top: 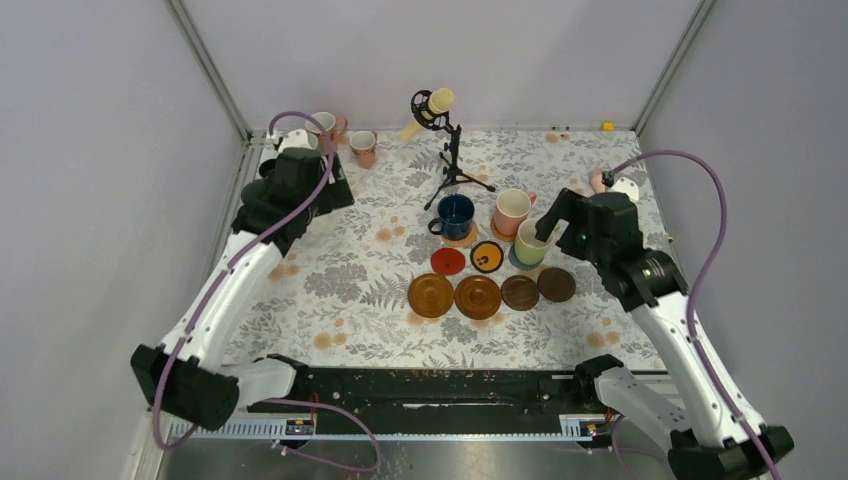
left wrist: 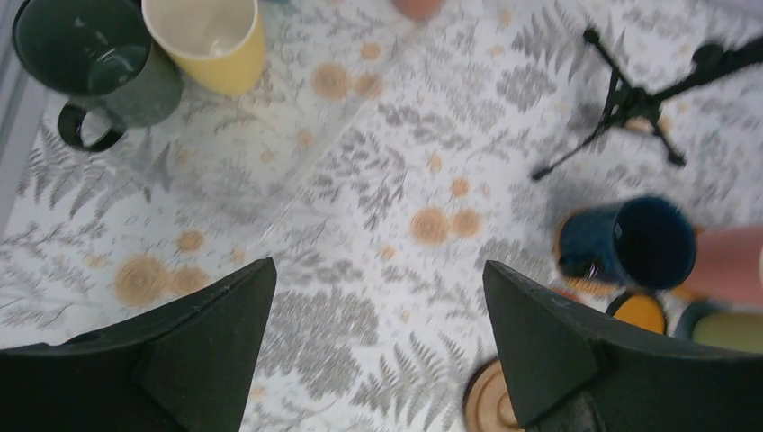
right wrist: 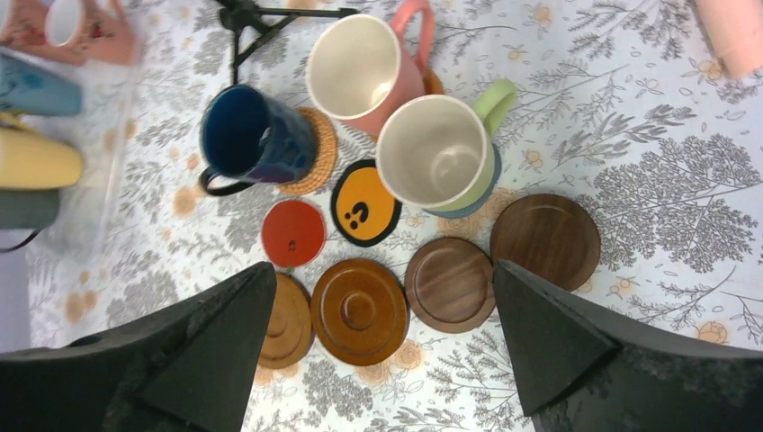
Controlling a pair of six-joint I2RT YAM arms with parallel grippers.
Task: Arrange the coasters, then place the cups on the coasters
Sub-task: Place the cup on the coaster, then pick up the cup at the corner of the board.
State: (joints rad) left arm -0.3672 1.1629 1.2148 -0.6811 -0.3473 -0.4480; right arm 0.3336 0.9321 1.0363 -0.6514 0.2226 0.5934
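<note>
Right jaws noted wide apart, nothing between them, above the coaster cluster on the worktop (top: 340, 290). Pale green mug (right wrist: 436, 153) is seen upright on a grey-blue coaster (right wrist: 474, 202); pink mug (right wrist: 360, 67) and navy mug (right wrist: 247, 135) are each set on a cork coaster (right wrist: 317, 153). Red coaster (right wrist: 292, 232), orange coaster (right wrist: 364, 202) and a row of four wooden coasters (right wrist: 360, 310) lie bare. Left jaws are also wide and empty, over the far-left worktop, with dark green mug (left wrist: 90, 58) and yellow mug (left wrist: 207, 40) side by side ahead.
</note>
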